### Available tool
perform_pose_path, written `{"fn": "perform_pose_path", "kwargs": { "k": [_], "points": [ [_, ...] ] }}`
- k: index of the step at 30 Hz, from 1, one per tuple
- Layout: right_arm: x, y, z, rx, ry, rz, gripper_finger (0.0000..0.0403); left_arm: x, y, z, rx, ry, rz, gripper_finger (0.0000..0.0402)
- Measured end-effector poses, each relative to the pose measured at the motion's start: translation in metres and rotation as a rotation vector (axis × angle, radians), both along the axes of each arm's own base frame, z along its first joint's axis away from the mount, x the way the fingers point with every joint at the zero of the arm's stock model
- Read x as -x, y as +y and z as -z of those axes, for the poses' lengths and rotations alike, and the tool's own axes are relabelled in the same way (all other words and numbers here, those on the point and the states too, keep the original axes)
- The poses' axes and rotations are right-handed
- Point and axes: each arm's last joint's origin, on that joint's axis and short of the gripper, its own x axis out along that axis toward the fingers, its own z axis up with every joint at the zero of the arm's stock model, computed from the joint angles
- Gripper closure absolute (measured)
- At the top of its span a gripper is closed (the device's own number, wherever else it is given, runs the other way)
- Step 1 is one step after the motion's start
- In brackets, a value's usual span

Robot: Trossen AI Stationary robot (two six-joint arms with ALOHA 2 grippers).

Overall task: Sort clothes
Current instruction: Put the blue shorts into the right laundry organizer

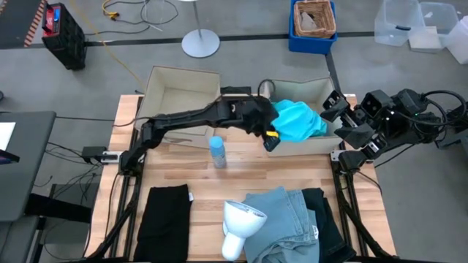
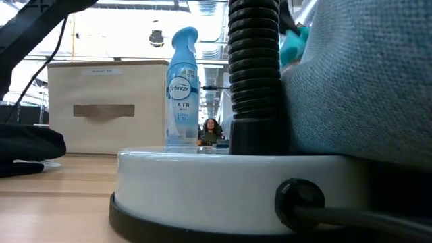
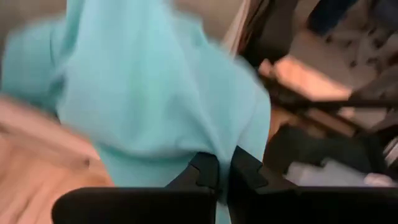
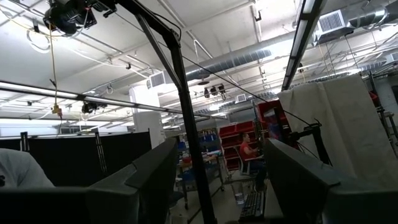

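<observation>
In the right box (image 1: 316, 142) — turquoise garment (image 1: 298, 120), pinched by left gripper (image 1: 268, 136).

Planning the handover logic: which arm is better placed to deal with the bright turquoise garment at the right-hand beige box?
Left. Its claw is shut at the bright turquoise fabric garment; the right claw waits open beside the table.

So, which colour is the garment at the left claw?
Bright turquoise garment, in the shut left claw; the left wrist view shows it best.
</observation>
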Motion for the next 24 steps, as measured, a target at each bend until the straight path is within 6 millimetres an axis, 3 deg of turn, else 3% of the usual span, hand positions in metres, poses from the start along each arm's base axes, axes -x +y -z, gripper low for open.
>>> {"fn": "perform_pose_path", "kwargs": {
  "k": [7,11,15,19,24],
  "points": [
    [0.0,0.0,0.0,-0.001,0.0,0.0,0.0143,-0.008,0.008,-0.029,-0.046,-0.286,-0.035,0.0396],
    [0.0,0.0,0.0,-0.001,-0.001,0.0,0.0143,-0.021,0.016,-0.026,-0.067,-0.403,-0.108,0.0396],
    [0.0,0.0,0.0,-0.003,-0.003,-0.001,0.0143,-0.032,0.028,-0.005,0.026,-0.39,-0.179,0.0387],
    [0.0,0.0,-0.001,-0.004,-0.006,0.0,0.0143,-0.037,0.033,0.017,0.125,-0.286,-0.178,0.0339],
    [0.0,0.0,0.0,-0.002,-0.002,0.0,0.0143,-0.036,0.032,0.023,0.17,-0.231,-0.147,0.024]
  ]
}}
